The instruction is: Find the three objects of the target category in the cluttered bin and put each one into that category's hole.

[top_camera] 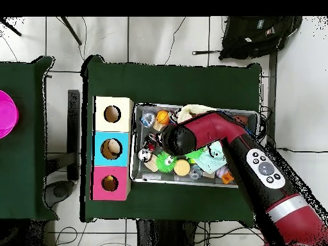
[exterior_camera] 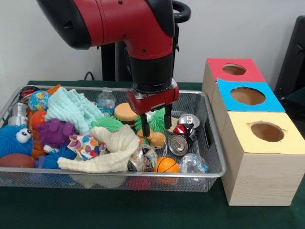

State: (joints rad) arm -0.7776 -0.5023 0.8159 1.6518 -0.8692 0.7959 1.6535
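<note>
Hanging mid-bin, gripper (exterior_camera: 156,122) straddles green spiky ball (exterior_camera: 153,120), clear of rim (exterior_camera: 217,157).

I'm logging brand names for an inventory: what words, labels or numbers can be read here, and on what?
None can be read.
Crushed cans in the mesh bin: printing too blurred.
Water bottle: label too small.
Arm's button pad: markings unreadable.
Red, blue and yellow hole boxes: no text.
</note>
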